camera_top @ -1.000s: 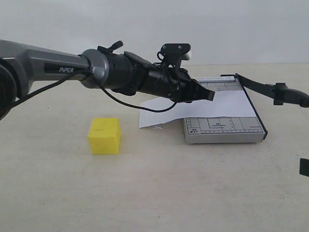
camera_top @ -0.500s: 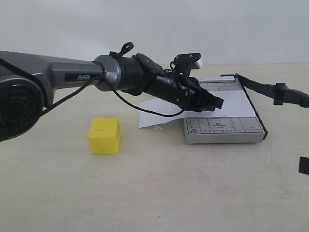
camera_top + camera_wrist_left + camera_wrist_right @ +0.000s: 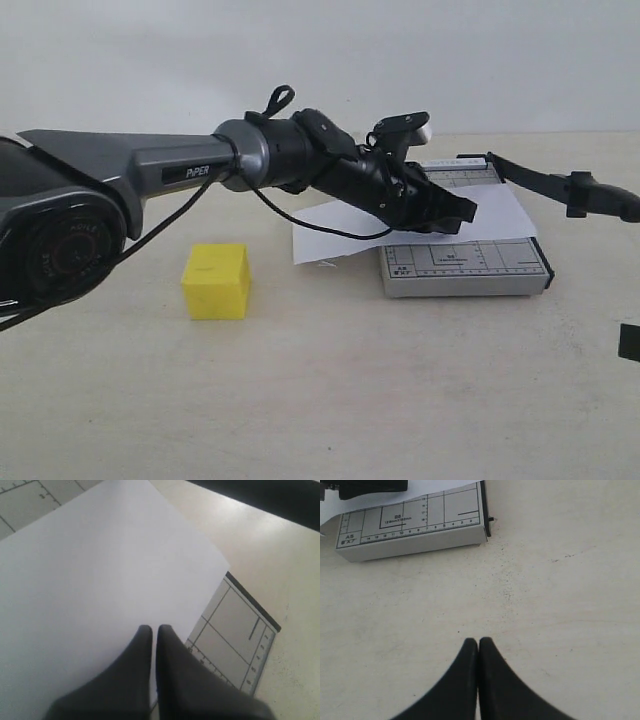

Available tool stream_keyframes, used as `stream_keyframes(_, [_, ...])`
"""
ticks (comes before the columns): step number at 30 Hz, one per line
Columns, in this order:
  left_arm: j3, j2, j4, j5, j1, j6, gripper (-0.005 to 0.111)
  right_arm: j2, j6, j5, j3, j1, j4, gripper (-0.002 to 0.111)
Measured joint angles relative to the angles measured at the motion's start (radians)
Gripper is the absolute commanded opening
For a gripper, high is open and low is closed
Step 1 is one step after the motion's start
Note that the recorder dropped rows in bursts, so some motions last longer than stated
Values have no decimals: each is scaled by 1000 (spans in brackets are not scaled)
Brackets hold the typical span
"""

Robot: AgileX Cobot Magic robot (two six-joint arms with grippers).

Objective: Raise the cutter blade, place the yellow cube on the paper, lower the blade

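Observation:
The yellow cube (image 3: 215,281) sits on the table, left of the grey trimmer base (image 3: 465,268). The white paper (image 3: 335,238) lies across that base and overhangs its left side. The cutter blade (image 3: 560,185) slopes from its hinge at the base's far corner out to the right, with its handle end off the base. My left gripper (image 3: 466,212) (image 3: 150,628) is shut and empty, its tips just over the paper (image 3: 100,575) near the sheet's corner. My right gripper (image 3: 478,641) is shut and empty over bare table, in front of the base (image 3: 410,527).
The left arm (image 3: 190,172) stretches from the left across the area above and behind the cube. A small black part (image 3: 630,343) shows at the right edge of the exterior view. A pale wall closes off the back of the table.
The left arm has reached further right and dipped, bringing its shut tips over the paper on the base. The sheet looks slightly shifted to the right. Cube and blade have stayed put.

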State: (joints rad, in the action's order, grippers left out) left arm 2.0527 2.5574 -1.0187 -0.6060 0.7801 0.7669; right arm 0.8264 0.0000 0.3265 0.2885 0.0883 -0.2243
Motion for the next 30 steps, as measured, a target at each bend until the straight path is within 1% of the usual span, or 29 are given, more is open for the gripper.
stream_keyframes(7, [5, 0, 53, 72, 32, 0, 4, 0, 0, 0, 0, 0, -3, 0])
stream_keyframes(13, [-2, -33, 71, 150, 35, -4, 4, 0, 0, 0, 0, 0, -6, 0])
stream_keyframes(20, [0, -145, 88, 190, 33, -111, 4, 0, 0, 0, 0, 0, -10, 0])
stream_keyframes(22, [0, -150, 142, 191, 33, -166, 4, 0, 0, 0, 0, 0, -10, 0])
stream_keyframes(25, [0, -122, 292, 173, 33, -301, 4, 0, 0, 0, 0, 0, -10, 0])
stream_keyframes(28, [-2, -78, 469, 114, 31, -426, 4, 0, 0, 0, 0, 0, -24, 0])
stream_keyframes(30, [-2, -52, 531, 76, 29, -464, 4, 0, 0, 0, 0, 0, -26, 0])
